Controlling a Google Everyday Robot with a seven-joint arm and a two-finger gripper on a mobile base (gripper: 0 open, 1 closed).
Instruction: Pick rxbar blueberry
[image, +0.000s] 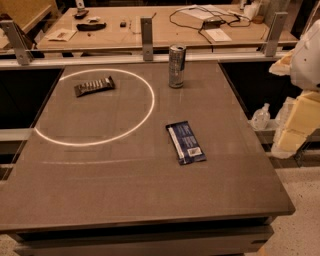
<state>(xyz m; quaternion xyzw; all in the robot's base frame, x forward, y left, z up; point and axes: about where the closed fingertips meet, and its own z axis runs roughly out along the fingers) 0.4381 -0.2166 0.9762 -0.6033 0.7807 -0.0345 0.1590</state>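
The rxbar blueberry (185, 142) lies flat on the grey table (125, 185), right of centre. It is a dark blue wrapper with a white stripe along its left side and a small white label patch near its front end. Its long side runs roughly from back to front, slightly slanted. The gripper shows partly at the right edge of the camera view.
A dark brown shiny bar (94, 86) lies at the back left, inside a ring of light (95, 107). A tall silver can (176, 66) stands at the back centre. A rail with metal posts (146, 32) runs behind the table. Yellow foam blocks (300, 120) and a small bottle (261, 117) sit off the right edge.
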